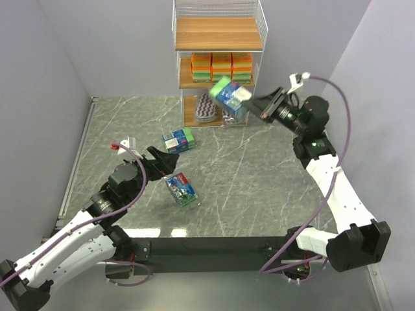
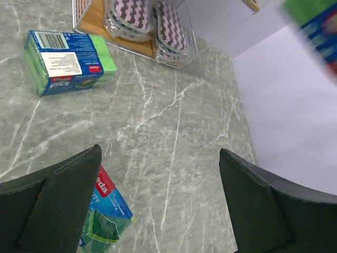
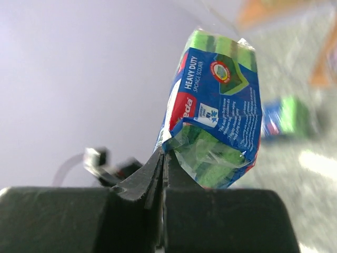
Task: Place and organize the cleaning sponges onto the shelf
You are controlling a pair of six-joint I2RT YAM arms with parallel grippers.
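The shelf (image 1: 220, 32) stands at the back of the table. Orange sponge blocks (image 1: 222, 67) fill its middle board and oval purple-striped pads (image 1: 205, 107) stand on its bottom board. My right gripper (image 1: 257, 103) is shut on the wrapper edge of a blue-green sponge pack (image 1: 232, 96) and holds it in the air before the shelf's right side. In the right wrist view the pack (image 3: 218, 110) hangs from the closed gripper (image 3: 164, 155). My left gripper (image 1: 166, 164) is open and empty, well above the gap between two blue-green packs: one nearer the shelf (image 1: 178, 140), one nearer me (image 1: 182, 189).
The left wrist view shows the open gripper (image 2: 159, 158) over bare marble, the far pack (image 2: 68, 62) at upper left, the near pack (image 2: 102, 216) beside the left finger, and the striped pads (image 2: 147, 21) on the bottom board. Grey walls close in left, right and back.
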